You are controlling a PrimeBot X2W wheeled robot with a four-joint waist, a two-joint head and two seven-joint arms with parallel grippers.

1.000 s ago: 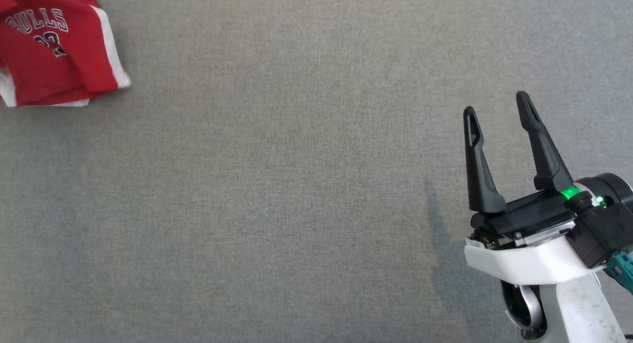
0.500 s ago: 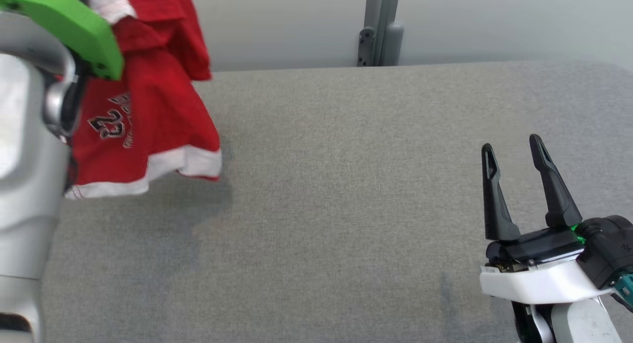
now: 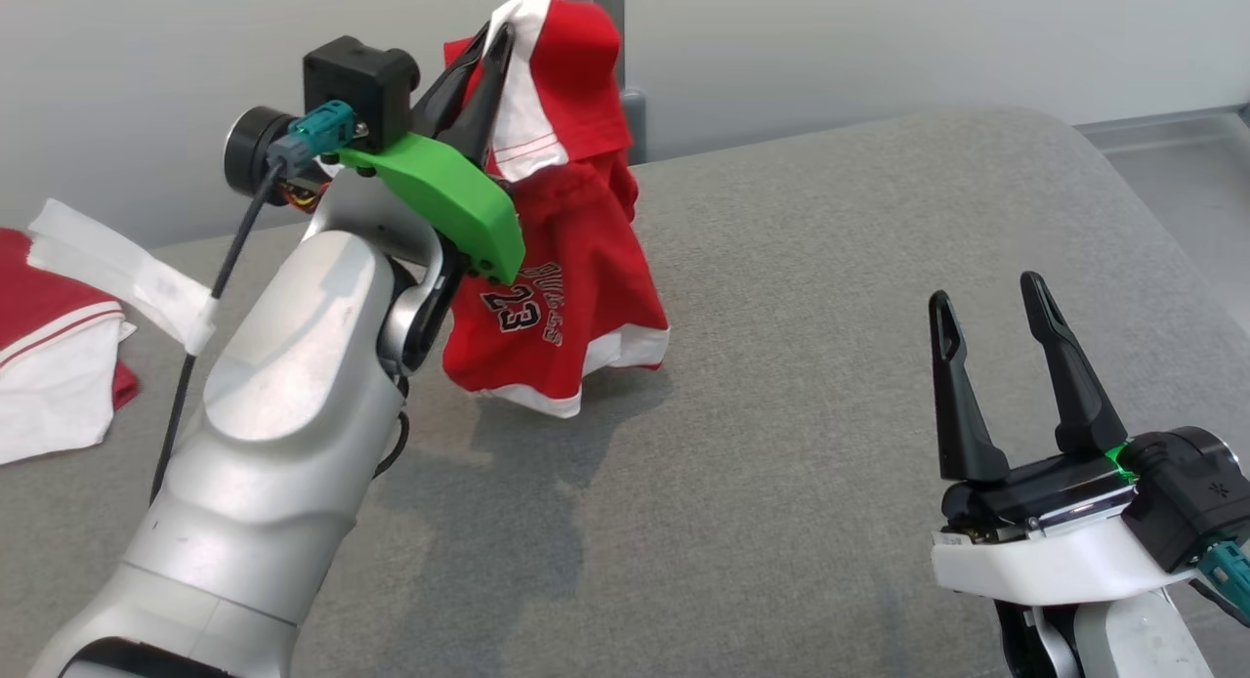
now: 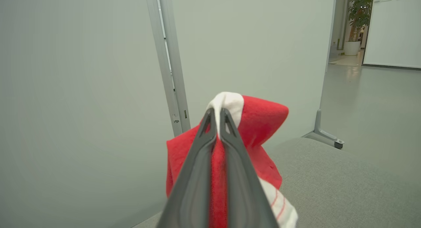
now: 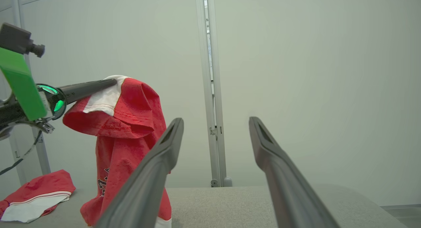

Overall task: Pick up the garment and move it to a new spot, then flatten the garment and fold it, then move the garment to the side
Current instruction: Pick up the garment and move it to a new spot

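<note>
The left gripper (image 3: 496,33) stands high above the grey fabric-covered counter (image 3: 801,434). Its two long dark fingers are pressed together on the white-trimmed edge of the red sports jersey (image 3: 571,268). In the left wrist view the left gripper (image 4: 217,113) has the cloth squeezed between both fingers, and a white and red fold of the jersey (image 4: 263,119) stands out past the tips. A bright green cover (image 3: 449,199) sits on the wrist behind the fingers.

From this pinch the jersey hangs down in a loose, crumpled column at the far side of the counter, left of its middle. The number 23 and some dark letters (turned sideways) show on its lower part. The white bottom hem comes down to the counter, but I cannot tell whether it touches the fabric or hangs just above it. A soft shadow lies on the counter in front of it.

The right gripper (image 3: 986,295) is at the near right, high over the counter and well apart from the jersey. Its fingers are spread, with nothing between them. In the right wrist view the right gripper (image 5: 216,121) points at a grey metal post (image 5: 210,90) behind the counter (image 5: 223,201). The jersey (image 5: 131,113) and the left gripper (image 5: 110,82) are to the left of it.

A second red and white cloth (image 3: 49,395) lies on the counter at the far left, apart from the hanging jersey.
</note>
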